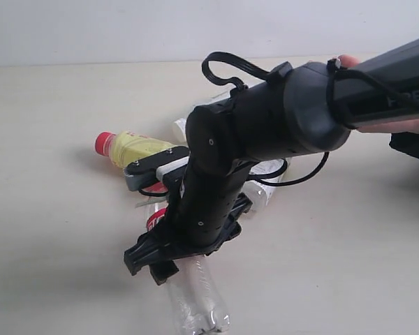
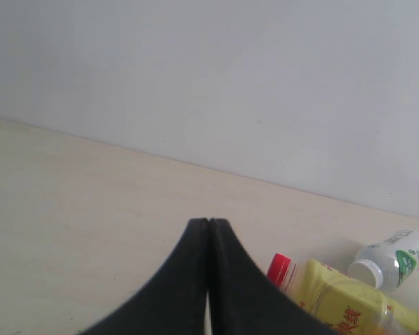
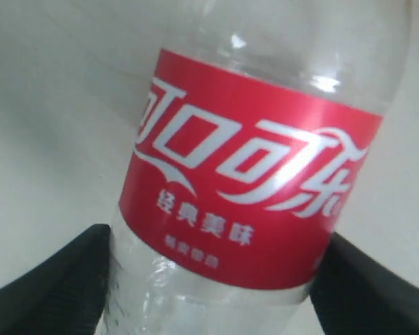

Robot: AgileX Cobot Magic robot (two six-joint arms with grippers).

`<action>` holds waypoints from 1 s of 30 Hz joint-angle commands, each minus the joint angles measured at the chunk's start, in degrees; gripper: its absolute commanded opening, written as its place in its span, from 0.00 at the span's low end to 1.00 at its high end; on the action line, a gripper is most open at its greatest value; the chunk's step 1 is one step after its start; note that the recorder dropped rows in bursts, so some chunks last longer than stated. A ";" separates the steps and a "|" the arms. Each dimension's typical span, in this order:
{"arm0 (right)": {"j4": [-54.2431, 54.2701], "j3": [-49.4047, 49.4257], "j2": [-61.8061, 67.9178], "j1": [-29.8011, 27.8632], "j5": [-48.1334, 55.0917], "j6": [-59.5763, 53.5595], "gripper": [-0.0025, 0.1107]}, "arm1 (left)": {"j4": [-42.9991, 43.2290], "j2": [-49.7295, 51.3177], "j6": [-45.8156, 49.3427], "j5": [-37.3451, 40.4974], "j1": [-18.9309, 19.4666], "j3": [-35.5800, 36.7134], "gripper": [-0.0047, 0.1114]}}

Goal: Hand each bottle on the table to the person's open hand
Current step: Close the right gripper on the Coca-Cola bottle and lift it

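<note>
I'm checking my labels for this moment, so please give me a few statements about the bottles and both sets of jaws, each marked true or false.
1. On the right gripper the jaws stand open on either side of the red-labelled bottle. True.
2. On the left gripper the jaws are wide open. False: they are shut together, with nothing between them.
3. The yellow-labelled bottle has a red cap. True.
4. The yellow-labelled bottle stands upright. False: it lies on its side on the table.
</note>
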 commanded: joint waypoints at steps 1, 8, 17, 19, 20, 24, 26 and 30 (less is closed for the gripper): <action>-0.94 -0.29 1.54 0.12 -0.16 1.03 0.66 | 0.17 -0.35 -0.02 -0.09 0.15 -0.02 0.04; -1.06 -0.29 1.52 0.12 2.94 5.13 0.45 | 0.17 -0.35 -0.02 -0.09 0.15 -0.02 0.04; -0.84 -0.29 -0.74 0.12 4.32 4.91 0.03 | 0.17 -0.35 -0.02 -0.09 0.15 -0.02 0.04; -0.74 -0.29 -1.74 0.12 4.32 4.35 0.02 | 0.17 -0.35 -0.02 -0.09 0.15 -0.02 0.04; -0.74 -0.29 -2.37 0.12 4.32 4.35 0.02 | 0.17 -0.35 -0.02 -0.09 0.15 -0.02 0.04; -0.34 -0.29 -5.15 0.12 4.75 3.90 0.02 | 0.17 -0.35 -0.02 -0.09 0.15 -0.02 0.04; -0.19 -0.29 -7.10 0.12 5.79 3.81 0.02 | 0.17 -0.35 -0.02 -0.09 0.15 -0.02 0.04; -0.19 -0.29 -11.78 0.12 7.61 2.93 0.02 | 0.17 -0.35 -0.02 -0.09 0.15 -0.02 0.04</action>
